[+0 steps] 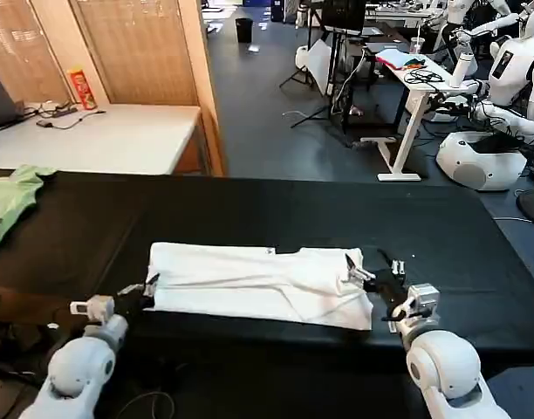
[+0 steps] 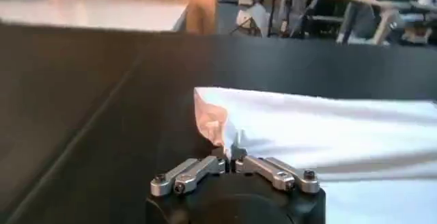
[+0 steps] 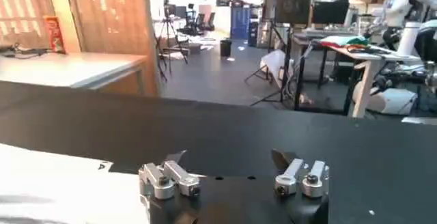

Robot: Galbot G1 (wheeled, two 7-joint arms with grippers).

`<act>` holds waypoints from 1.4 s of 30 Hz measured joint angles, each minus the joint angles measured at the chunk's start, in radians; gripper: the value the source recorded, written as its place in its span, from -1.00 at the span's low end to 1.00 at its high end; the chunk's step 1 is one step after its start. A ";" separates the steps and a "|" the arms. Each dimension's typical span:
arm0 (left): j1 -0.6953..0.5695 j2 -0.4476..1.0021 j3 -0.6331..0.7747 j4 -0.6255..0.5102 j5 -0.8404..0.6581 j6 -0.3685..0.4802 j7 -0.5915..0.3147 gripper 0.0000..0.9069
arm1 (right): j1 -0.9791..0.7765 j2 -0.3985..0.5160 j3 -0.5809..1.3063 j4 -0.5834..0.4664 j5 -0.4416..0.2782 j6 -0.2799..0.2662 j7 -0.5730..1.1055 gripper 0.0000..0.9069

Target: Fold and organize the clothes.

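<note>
soft, light white t-shirt (image 1: 258, 284) on counter (image 1: 249, 209): limp, prone to sagging. left gripper (image 1: 147, 286) jaws pinching the middle of its left edge; right gripper (image 1: 376, 278) jaws spread beside opposite edge. best held at corners.

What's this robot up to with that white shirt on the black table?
It is folding a white T-shirt that lies partly folded into a long strip on the black table. The left gripper is shut on the shirt's left end, while the right gripper sits open at the right end. A light green garment lies aside, far left.
</note>
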State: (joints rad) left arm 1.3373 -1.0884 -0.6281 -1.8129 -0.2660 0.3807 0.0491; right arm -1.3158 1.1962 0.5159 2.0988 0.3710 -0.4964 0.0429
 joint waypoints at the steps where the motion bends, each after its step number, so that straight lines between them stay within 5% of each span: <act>1: 0.004 0.011 -0.007 0.003 0.048 -0.020 -0.001 -1.00 | -0.001 0.001 0.001 0.001 0.000 0.000 0.000 0.94; 8: 0.038 0.121 -0.069 0.017 0.336 -0.142 -0.035 -1.00 | -0.008 0.009 0.002 0.003 -0.001 0.002 0.001 0.94; 13: 0.040 0.134 -0.064 -0.018 0.339 -0.119 -0.048 -1.00 | -0.019 0.023 0.002 0.009 -0.014 0.002 0.002 0.94; 24: 0.014 0.015 0.138 -0.256 -0.061 0.101 -0.160 -1.00 | -0.071 0.044 0.047 0.022 -0.034 0.009 0.001 0.94; 31: -0.049 -0.081 0.253 -0.301 -0.370 0.187 -0.218 -1.00 | -0.088 0.068 0.056 0.019 -0.057 0.011 0.001 0.94; 42: -0.117 -0.207 0.379 -0.274 -0.454 0.200 -0.223 -1.00 | -0.085 0.083 0.046 0.006 -0.072 0.011 0.001 0.94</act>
State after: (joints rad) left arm 1.2198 -1.2950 -0.2492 -2.0866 -0.7196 0.5805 -0.1737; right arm -1.4011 1.2791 0.5615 2.1049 0.2986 -0.4852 0.0441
